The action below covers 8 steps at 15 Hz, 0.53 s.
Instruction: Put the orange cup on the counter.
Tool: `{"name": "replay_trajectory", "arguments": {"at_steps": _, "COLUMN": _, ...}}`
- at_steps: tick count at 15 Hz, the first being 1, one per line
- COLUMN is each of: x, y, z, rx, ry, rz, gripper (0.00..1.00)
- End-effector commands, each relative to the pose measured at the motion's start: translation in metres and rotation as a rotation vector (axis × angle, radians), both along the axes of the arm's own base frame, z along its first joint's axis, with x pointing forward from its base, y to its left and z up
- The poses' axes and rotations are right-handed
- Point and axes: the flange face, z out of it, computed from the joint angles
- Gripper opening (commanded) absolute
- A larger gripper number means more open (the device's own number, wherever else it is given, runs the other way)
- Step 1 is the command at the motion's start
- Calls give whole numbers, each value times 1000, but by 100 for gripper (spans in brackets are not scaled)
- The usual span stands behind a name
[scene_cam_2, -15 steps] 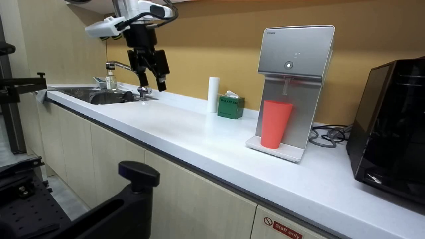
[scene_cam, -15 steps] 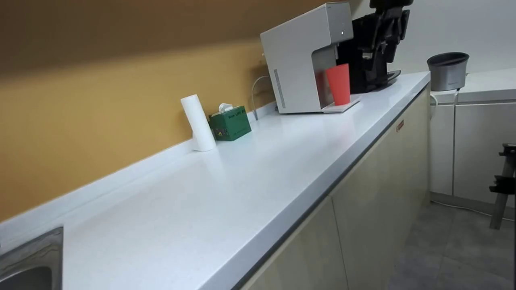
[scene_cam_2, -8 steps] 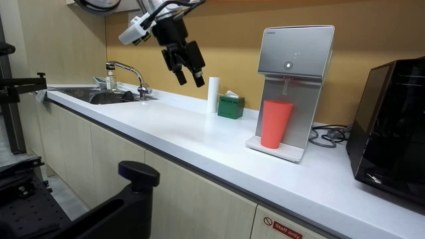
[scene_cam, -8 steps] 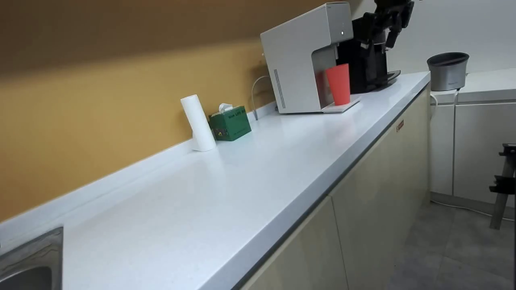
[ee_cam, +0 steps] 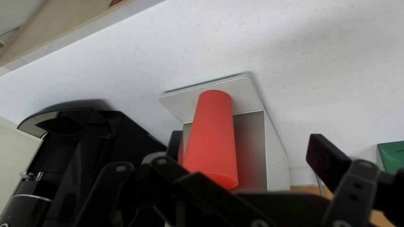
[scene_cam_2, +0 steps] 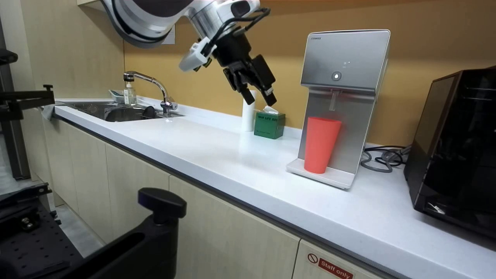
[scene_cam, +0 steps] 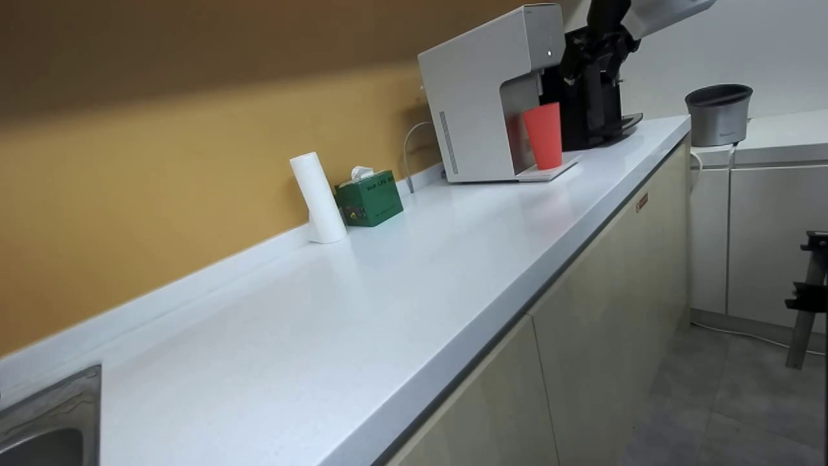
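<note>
The orange cup (scene_cam_2: 321,145) stands upright on the drip tray of a white and silver machine, in both exterior views (scene_cam: 545,136). In the wrist view the cup (ee_cam: 211,132) lies between my fingers as seen from above, nearer the left one, with part of its rim hidden by the gripper. My gripper (scene_cam_2: 260,100) is open and empty, in the air above the counter, to the left of the cup in an exterior view. The wide gap between the fingertips shows in the wrist view (ee_cam: 247,148). The white counter (scene_cam_2: 217,155) runs under the machine.
The machine (scene_cam_2: 343,62) stands close behind the cup, its spout overhead. A black appliance (scene_cam_2: 457,155) stands beside it with loose cables. A green tissue box (scene_cam_2: 269,125) and white roll (scene_cam_2: 248,116) stand near the wall. A sink (scene_cam_2: 116,111) with a tap is further left.
In an exterior view, my gripper has moved to the right and tilted, closer to the machine and the cup. It has stayed open. The cup has not moved.
</note>
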Motion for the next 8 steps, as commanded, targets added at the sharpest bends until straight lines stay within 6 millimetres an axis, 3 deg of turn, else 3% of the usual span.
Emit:
{"name": "replay_trajectory", "arguments": {"at_steps": 1, "x": 2, "y": -2, "z": -1, "rx": 1, "ry": -1, "rz": -4, "gripper": 100}}
{"name": "replay_trajectory", "arguments": {"at_steps": 4, "x": 3, "y": -2, "z": 1, "rx": 0, "ry": -5, "rz": -7, "gripper": 100}}
{"name": "replay_trajectory", "arguments": {"at_steps": 8, "x": 21, "y": -11, "z": -10, "rx": 15, "ry": -48, "rz": 26, "gripper": 100}}
